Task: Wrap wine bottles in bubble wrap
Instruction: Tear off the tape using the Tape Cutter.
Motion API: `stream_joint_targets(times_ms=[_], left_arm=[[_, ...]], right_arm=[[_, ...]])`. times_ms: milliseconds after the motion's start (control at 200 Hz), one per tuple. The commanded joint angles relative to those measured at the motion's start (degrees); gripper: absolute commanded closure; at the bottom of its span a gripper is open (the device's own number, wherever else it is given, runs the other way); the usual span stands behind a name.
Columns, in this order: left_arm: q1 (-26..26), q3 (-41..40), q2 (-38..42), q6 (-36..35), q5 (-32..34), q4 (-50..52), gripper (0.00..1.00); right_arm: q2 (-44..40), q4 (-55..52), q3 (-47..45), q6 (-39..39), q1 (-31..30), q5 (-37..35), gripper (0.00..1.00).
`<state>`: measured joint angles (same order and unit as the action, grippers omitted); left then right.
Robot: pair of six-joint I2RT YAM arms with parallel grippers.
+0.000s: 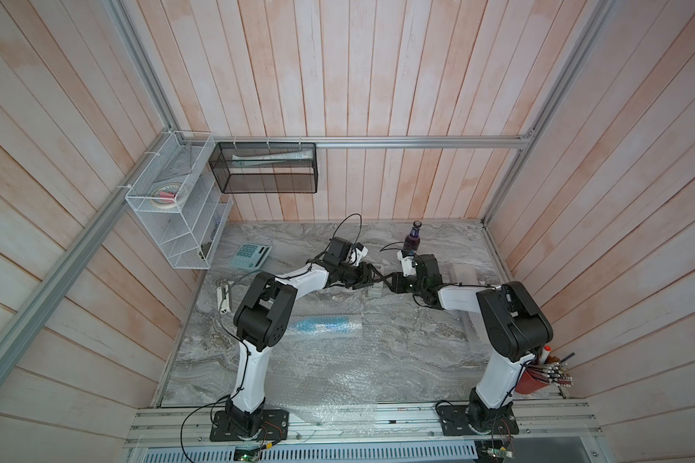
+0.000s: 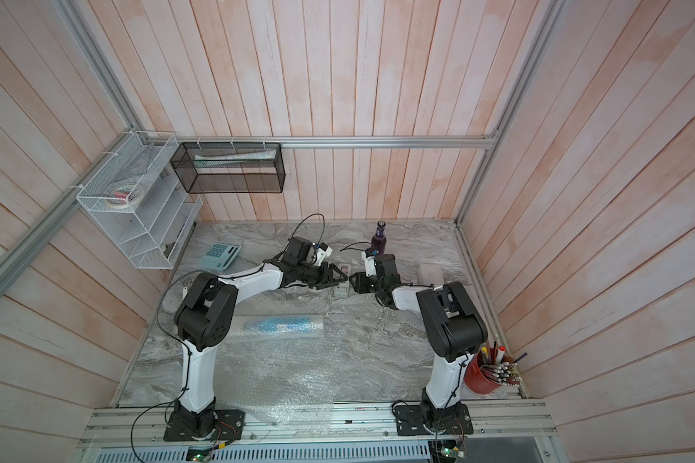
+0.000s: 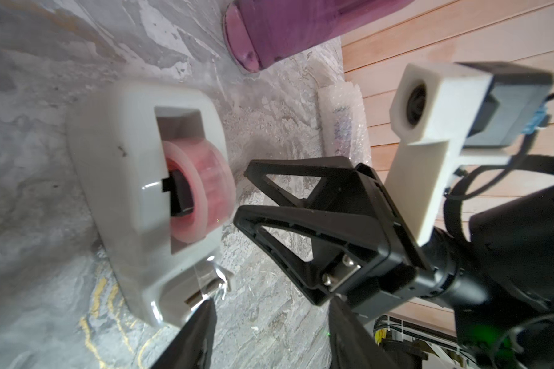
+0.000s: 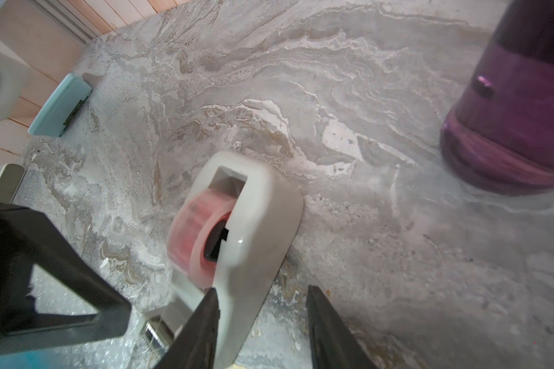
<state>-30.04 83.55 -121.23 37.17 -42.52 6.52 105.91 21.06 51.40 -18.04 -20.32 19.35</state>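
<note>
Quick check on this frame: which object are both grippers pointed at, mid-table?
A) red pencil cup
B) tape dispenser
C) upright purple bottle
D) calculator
B: the left gripper and right gripper both face the white tape dispenser at close range with jaws apart, while the purple bottle stands untouched behind it.
</note>
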Motion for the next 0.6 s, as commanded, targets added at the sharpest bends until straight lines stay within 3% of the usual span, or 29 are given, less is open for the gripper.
stream_joint_targets(times_ms=[0,595], left_arm=[[0.08,2.3,-2.09,0.56,1.32,-0.98,0.44],[-0.63,5.84,-7.61,2.41,1.39,-0.99,0.49]], right_arm=[[1.74,1.25,1.29,-0.46,0.28,1.91,0.55],[4.39,1.79,0.82,-1.51,0.36,3.67,0.58]])
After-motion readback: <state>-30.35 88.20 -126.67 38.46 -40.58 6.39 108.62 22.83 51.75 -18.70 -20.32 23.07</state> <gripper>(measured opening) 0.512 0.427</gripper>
